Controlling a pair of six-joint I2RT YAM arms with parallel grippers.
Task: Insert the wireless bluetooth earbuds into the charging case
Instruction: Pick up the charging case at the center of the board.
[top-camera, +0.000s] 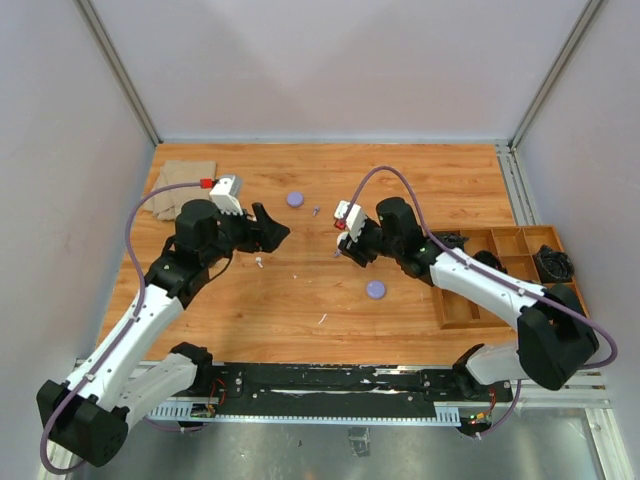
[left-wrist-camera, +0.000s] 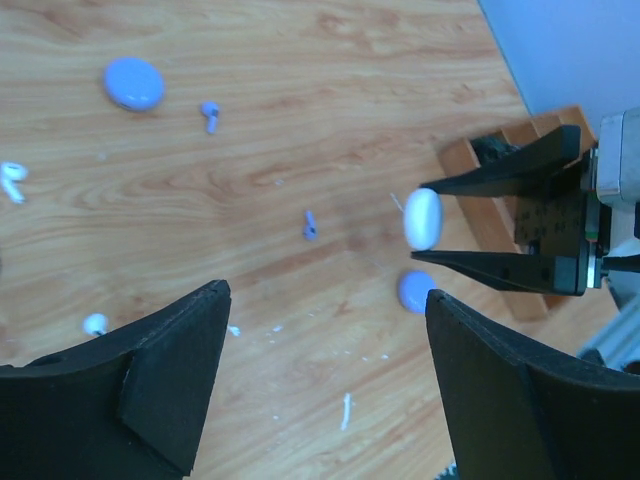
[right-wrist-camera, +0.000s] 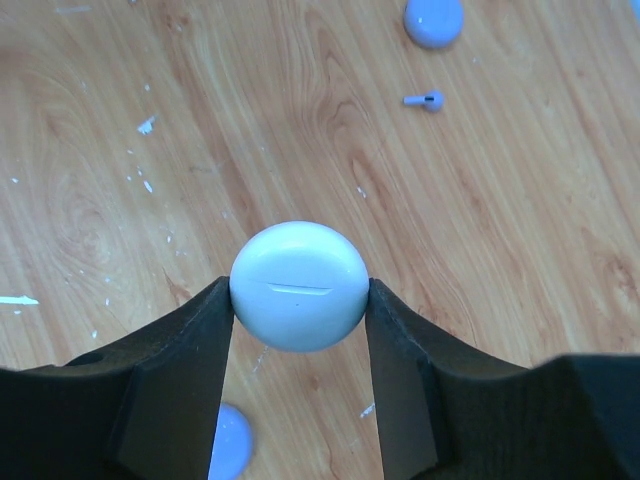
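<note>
Right wrist view: the right gripper (right-wrist-camera: 298, 300) has its fingers clamped on opposite edges of a pale round charging case (right-wrist-camera: 298, 268). The lid seam is shut and the case appears lifted off the table. The left gripper (left-wrist-camera: 325, 300) hangs with its fingers wide apart and nothing between them.

The earbuds lie loose on the wood. A white earbud (left-wrist-camera: 310, 224) is nearest the left fingers, a purple earbud (left-wrist-camera: 210, 113) sits just beside a purple case (left-wrist-camera: 134, 83), and another white earbud (left-wrist-camera: 12, 180) is at the frame edge.

I judge them featherlight, hard and slick, apt to skitter, so I'd pinch across the bulb, not the thin stem. The shut lid is the obstacle. Another purple case (left-wrist-camera: 415, 290) lies near the held one. The wooden tray (top-camera: 452, 312) is well apart to the right.
</note>
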